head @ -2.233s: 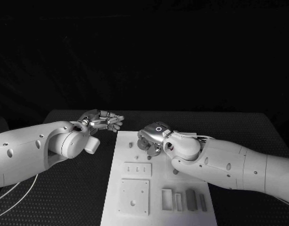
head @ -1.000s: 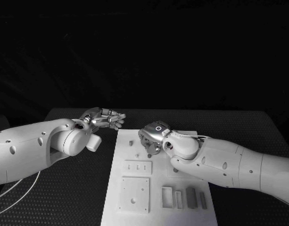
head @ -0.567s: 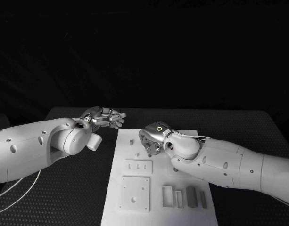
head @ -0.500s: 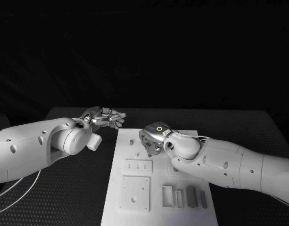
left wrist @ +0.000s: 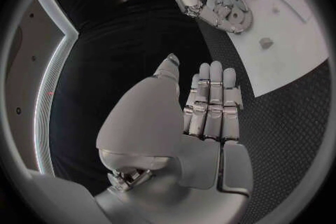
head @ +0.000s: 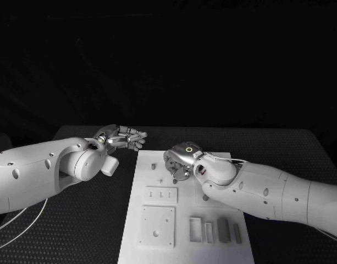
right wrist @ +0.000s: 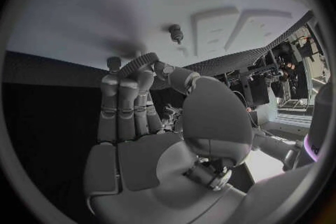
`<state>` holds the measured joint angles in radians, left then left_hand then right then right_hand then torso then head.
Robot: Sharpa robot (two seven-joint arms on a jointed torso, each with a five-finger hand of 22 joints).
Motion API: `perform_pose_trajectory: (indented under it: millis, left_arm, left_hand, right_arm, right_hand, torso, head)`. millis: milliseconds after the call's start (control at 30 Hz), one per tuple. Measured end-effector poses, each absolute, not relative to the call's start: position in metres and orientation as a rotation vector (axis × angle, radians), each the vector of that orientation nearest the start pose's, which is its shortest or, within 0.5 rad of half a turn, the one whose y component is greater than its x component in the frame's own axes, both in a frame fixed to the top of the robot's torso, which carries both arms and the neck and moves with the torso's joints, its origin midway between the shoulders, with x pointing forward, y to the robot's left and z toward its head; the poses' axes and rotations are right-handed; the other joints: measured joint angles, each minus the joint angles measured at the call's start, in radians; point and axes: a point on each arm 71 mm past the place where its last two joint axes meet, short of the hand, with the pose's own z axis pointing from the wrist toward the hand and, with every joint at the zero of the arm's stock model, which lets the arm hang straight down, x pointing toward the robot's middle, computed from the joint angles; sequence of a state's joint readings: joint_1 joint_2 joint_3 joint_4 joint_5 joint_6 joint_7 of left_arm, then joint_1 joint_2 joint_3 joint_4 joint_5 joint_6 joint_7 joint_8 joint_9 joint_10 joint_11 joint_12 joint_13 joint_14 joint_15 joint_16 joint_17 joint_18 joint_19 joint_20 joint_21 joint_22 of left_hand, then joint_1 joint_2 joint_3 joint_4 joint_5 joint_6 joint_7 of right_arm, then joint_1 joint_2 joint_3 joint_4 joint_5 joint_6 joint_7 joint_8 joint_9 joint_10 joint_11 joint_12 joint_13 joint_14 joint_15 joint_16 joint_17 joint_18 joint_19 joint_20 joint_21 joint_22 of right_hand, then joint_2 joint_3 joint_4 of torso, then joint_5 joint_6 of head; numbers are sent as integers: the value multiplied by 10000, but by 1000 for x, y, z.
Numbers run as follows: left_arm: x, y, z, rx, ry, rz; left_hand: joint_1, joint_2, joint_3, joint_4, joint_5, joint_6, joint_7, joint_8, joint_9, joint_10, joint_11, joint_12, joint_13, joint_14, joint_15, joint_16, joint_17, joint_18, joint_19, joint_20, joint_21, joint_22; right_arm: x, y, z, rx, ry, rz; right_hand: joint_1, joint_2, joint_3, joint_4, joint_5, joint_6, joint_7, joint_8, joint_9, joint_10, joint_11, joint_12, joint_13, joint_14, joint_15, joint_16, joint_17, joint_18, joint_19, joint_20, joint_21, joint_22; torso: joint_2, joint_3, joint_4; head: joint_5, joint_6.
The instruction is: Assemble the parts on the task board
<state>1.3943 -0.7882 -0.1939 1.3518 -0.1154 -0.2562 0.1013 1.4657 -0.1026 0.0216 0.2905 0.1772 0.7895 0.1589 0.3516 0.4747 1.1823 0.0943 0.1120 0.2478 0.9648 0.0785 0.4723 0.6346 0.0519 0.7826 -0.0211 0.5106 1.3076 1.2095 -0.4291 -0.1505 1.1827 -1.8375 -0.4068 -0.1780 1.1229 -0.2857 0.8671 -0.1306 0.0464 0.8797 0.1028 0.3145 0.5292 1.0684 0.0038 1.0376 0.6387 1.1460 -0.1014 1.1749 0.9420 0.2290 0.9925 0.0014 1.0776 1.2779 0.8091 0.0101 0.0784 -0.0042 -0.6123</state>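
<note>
Head view: several parts are seen unassembled on the task board; a dark ring is pinched by the right hand, nothing by the spread left hand.

A black, dimpled counter carries the white board, which lies flat across its middle, long side running away from the robot, dark surface bare on either side.

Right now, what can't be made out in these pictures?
- Head view: the right hand hides its own fingers, so what they touch on the task board is unclear.
- Right wrist view: a dark toothed gear lies at its fingertips; held or not, cannot tell.
- Head view: the picture's bottom edge cuts off the board's near end; the right arm covers its right side.
</note>
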Motion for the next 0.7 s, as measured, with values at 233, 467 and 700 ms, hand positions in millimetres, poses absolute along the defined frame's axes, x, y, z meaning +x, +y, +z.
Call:
perform_pose_trajectory:
  millis: [233, 467, 700]
  left_arm:
    - [533, 235, -161, -10266, 16778, -12254]
    - [533, 236, -161, -10273, 16773, -12243]
    - [533, 236, -161, -10273, 16776, -12239]
  left_hand:
    - [0, 0, 0, 0, 0, 0, 0, 0, 9, 0, 0, 0, 8, 0, 0, 0, -1, 0, 0, 0, 0, 0]
    - [0, 0, 0, 0, 0, 0, 0, 0, 8, 0, 0, 0, 7, 0, 0, 0, -2, 104, 0, 0, 0, -2]
    - [0, 0, 0, 0, 0, 0, 0, 0, 9, 0, 0, 0, 7, 0, 0, 0, -2, 103, 0, 1, 0, -3]
  right_arm:
    - [516, -79, -220, -5331, 14698, 4942]
    - [517, -81, -220, -5216, 14691, 4998]
    - [518, -85, -220, -5081, 14682, 5054]
  right_hand:
    - [0, 0, -228, -172, 0, 0, 0, -149, -26, 0, 0, -130, -187, -49, -18, -74, -99, 46, -53, 53, -90, -45]
    - [-40, -39, -254, -197, 0, 1, 0, -164, -25, 0, 0, -167, -230, -50, -17, -73, -116, 48, -52, 54, -90, -69]
    - [-80, -79, -365, -251, 0, 1, -1, -164, 23, 0, 0, -911, -788, -232, 50, -402, -408, 132, -196, 128, -329, -198]
  torso:
    - [0, 0, 4]
    - [0, 0, 4]
    - [0, -5, 6]
  head:
    - [-6, 3]
    - [-6, -11]
    - [-12, -14]
